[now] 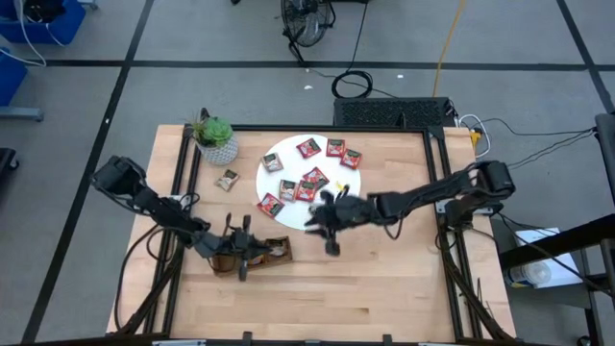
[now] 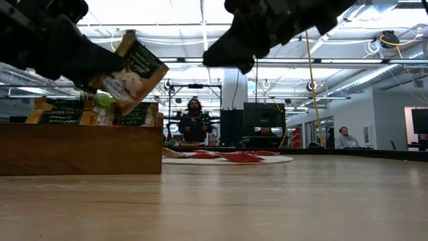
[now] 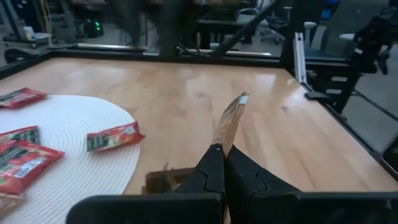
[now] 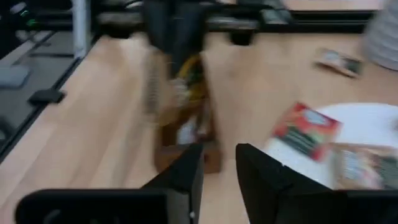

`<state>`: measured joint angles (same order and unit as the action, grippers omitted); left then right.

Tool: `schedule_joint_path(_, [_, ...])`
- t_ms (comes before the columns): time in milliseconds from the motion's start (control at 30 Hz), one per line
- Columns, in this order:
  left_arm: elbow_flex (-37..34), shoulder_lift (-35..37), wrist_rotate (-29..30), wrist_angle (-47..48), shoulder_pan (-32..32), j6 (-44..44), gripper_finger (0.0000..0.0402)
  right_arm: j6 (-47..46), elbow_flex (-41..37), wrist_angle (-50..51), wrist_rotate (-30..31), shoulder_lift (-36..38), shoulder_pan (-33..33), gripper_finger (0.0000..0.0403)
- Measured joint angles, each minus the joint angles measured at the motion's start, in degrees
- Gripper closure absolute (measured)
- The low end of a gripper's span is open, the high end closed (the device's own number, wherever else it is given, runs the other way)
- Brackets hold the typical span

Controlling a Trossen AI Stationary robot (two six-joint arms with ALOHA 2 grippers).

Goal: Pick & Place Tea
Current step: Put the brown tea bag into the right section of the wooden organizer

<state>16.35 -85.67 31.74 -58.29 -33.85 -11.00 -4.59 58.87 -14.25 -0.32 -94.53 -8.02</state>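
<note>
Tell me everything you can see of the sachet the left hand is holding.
The sachet is a small flat packet, tan-gold with a dark label panel and pale print. It hangs tilted above the wooden tray, pinched at one end by the shut left hand. The left wrist view shows it edge-on, thin and stiff-looking. Nothing else touches it.

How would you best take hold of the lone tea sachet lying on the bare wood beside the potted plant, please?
That tea sachet lies flat on the table, clear of the potted plant and white disc. I would probably come straight down from above and pinch across two opposite edges, since lying flat it offers no raised side.
</note>
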Motion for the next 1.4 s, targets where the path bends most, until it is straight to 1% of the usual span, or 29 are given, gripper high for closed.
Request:
schedule_joint_path(200, [-0.1,0.0,-0.2,1.2,2.0,0.0,0.0401,1.2,5.0,-6.0,0.0,-7.8,-4.5,0.0277])
schedule_joint_path(300, [-0.1,0.0,-0.2,1.2,2.5,-0.2,0.0401,1.4,6.6,-5.7,0.2,-10.3,-5.1,0.0267])
schedule_joint_path(433, [0.0,0.0,-1.6,0.7,2.4,0.4,0.0401,0.9,6.8,-7.3,0.3,-12.4,-4.7,0.0264])
schedule_joint_path(500, [0.0,0.0,-1.7,0.7,2.5,0.4,0.0401,0.9,6.7,-6.5,0.4,-13.1,-4.3,0.0265])
schedule_joint_path(733, [0.0,0.0,-2.3,0.9,2.3,0.3,0.0401,0.8,6.8,-9.3,0.3,-14.5,-3.3,0.0275])
schedule_joint_path(833, [0.0,0.0,-2.3,0.9,2.3,0.3,0.0401,0.8,6.8,-10.7,0.2,-14.8,-3.2,0.0285])
schedule_joint_path(933, [0.0,0.0,-2.3,0.9,2.3,0.3,0.0401,0.9,6.8,-11.3,0.0,-14.8,-3.2,0.0308])
schedule_joint_path(1000, [0.0,0.0,-2.3,0.9,2.4,0.3,0.0401,1.0,6.8,-11.5,0.0,-14.8,-3.2,0.0331])
schedule_joint_path(1100, [0.0,0.0,-2.3,0.9,2.4,0.4,0.0401,1.2,6.8,-12.8,-0.1,-14.8,-3.2,0.0381])
schedule_joint_path(1133, [0.0,0.0,-2.3,0.9,2.4,0.4,0.0401,1.4,6.8,-13.0,-0.1,-14.8,-3.2,0.0392])
schedule_joint_path(1333, [0.0,0.0,-2.1,1.0,2.4,0.4,0.04,1.8,6.8,-12.6,0.2,-14.8,-3.2,0.0402])
schedule_joint_path(1400, [0.0,0.1,-2.0,1.2,2.4,0.4,0.04,1.9,7.8,-10.5,0.2,-14.8,-3.3,0.0402])
